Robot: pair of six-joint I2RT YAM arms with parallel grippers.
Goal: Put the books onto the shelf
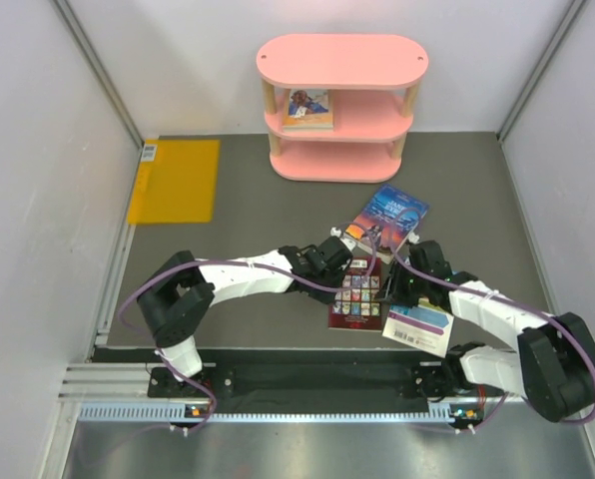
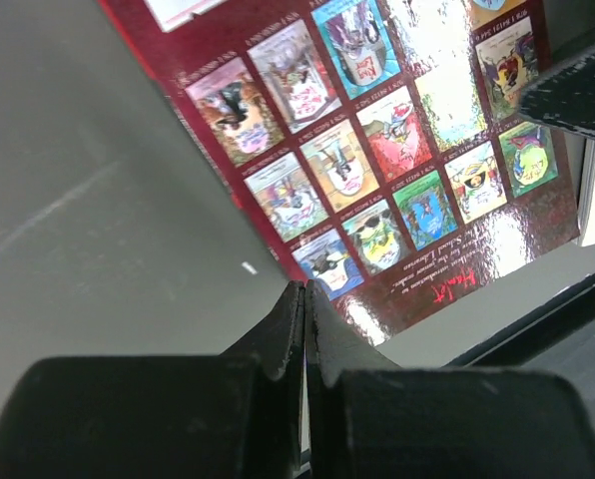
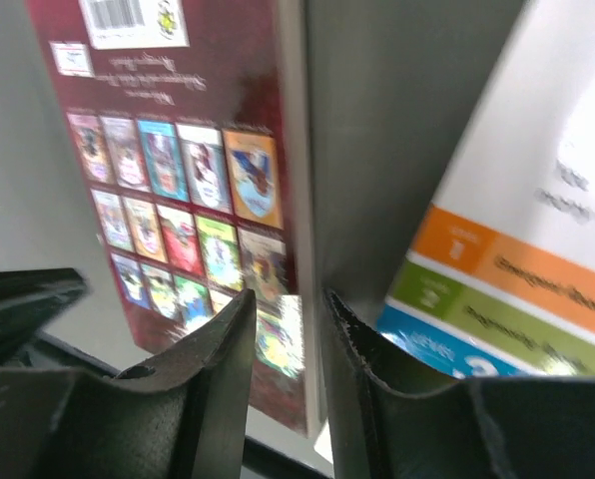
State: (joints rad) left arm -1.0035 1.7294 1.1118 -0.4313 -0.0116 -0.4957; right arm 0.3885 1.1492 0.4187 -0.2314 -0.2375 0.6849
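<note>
dark red book [image 1: 355, 299] flat on table [image 1: 268, 215], long axis near-far | left tool [image 2: 304, 292] pinched shut, empty, at its far-left edge | right tool [image 3: 290, 311] narrow gap over its right edge, I see no grip | shelf [image 1: 342, 60] far

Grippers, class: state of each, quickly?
Left gripper: closed, at the dark red picture-grid paperback edge; grip unclear.
Right gripper: jaws apart; any hold cannot be told.

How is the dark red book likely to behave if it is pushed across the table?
The dark red book looks thin, so probably floppy and light. Its glossy cover shows glare, so it may slide easily.
</note>
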